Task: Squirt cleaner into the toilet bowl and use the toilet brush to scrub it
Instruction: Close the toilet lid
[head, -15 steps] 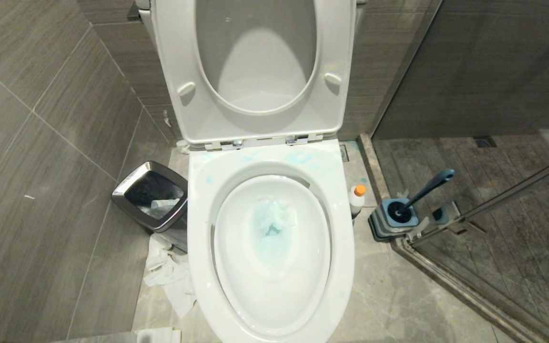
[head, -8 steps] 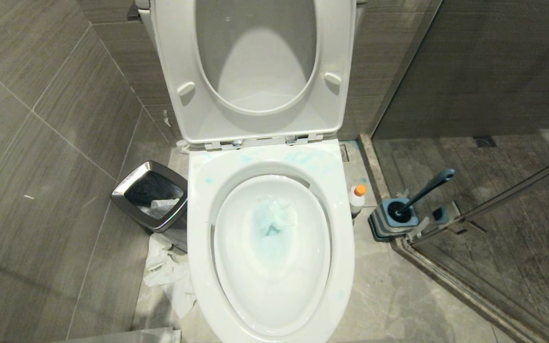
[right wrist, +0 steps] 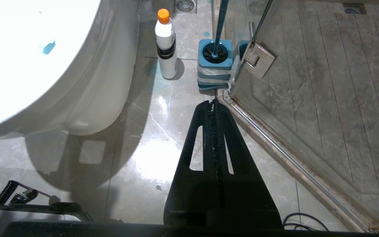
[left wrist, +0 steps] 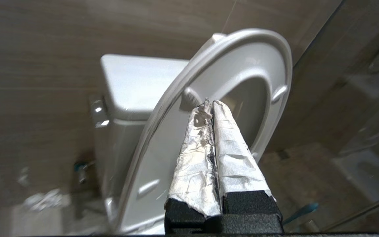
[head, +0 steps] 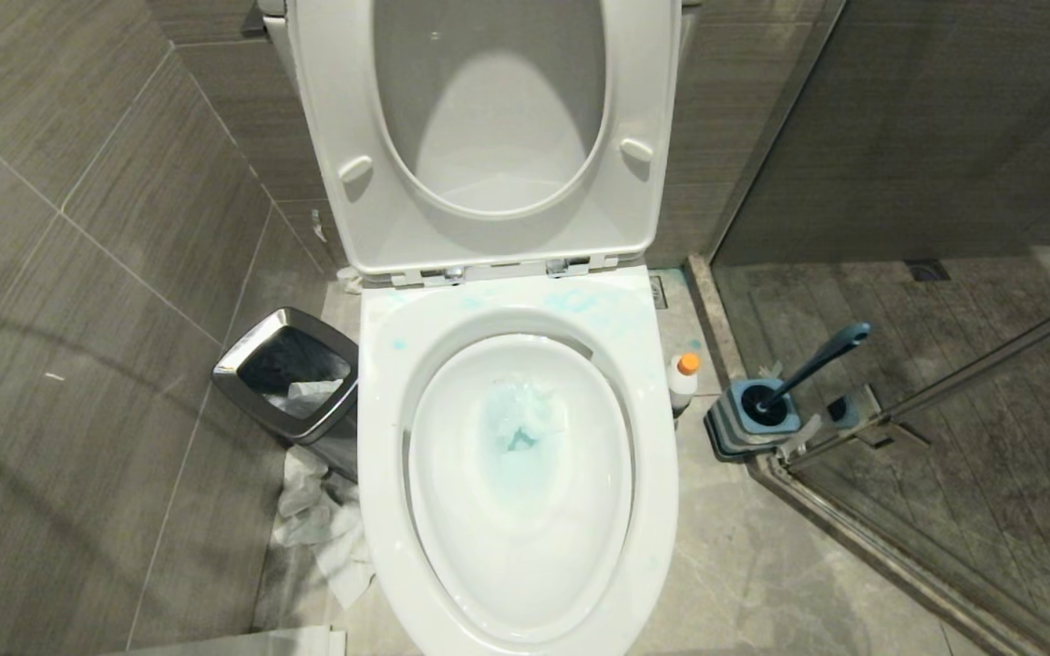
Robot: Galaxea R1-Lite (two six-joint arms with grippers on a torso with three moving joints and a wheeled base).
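We saw both end effectors clenched empty: left end effector faced the raised seat, right end effector hung low; cleaner stood at the toilet bowl's three o'clock, the toilet brush beyond.

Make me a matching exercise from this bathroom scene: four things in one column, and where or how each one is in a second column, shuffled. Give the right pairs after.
Things
1. cleaner
2. toilet brush
3. waste bin
4. toilet seat

Places or states
A. raised upright against the tank
B. standing in its square holder by the glass door
C. on the floor left of the toilet bowl, paper inside
D. upright on the floor between bowl and brush holder

Pairs: 1-D, 2-B, 3-C, 4-A
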